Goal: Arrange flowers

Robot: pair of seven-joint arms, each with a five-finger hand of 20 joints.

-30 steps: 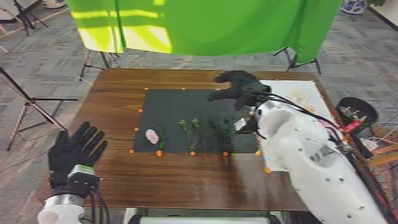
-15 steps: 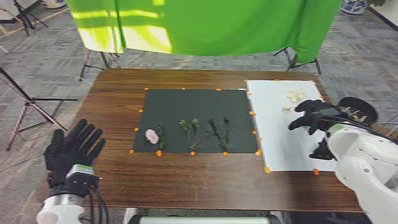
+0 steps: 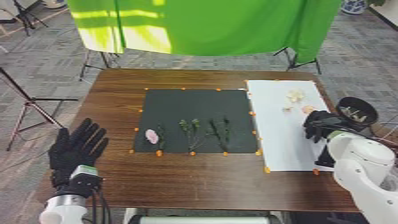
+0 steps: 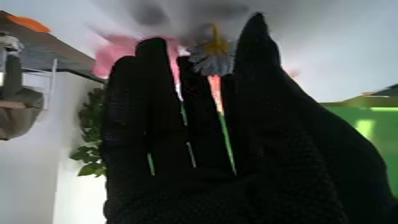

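Shifting toward four o'clock, the right hand [image 3: 325, 125] is closing its fingers, apparently empty; pinching the grey-blue flower [image 4: 211, 62] should be gentle.

Beyond the table's [image 3: 115, 110] far edge hangs a sunlit green cloth [image 3: 231, 25]; the grey floor [image 3: 53, 62] looks carpeted, perhaps tiled.

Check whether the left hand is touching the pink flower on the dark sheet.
Apart. The head view shows brown tabletop between the left hand and the pink flower.
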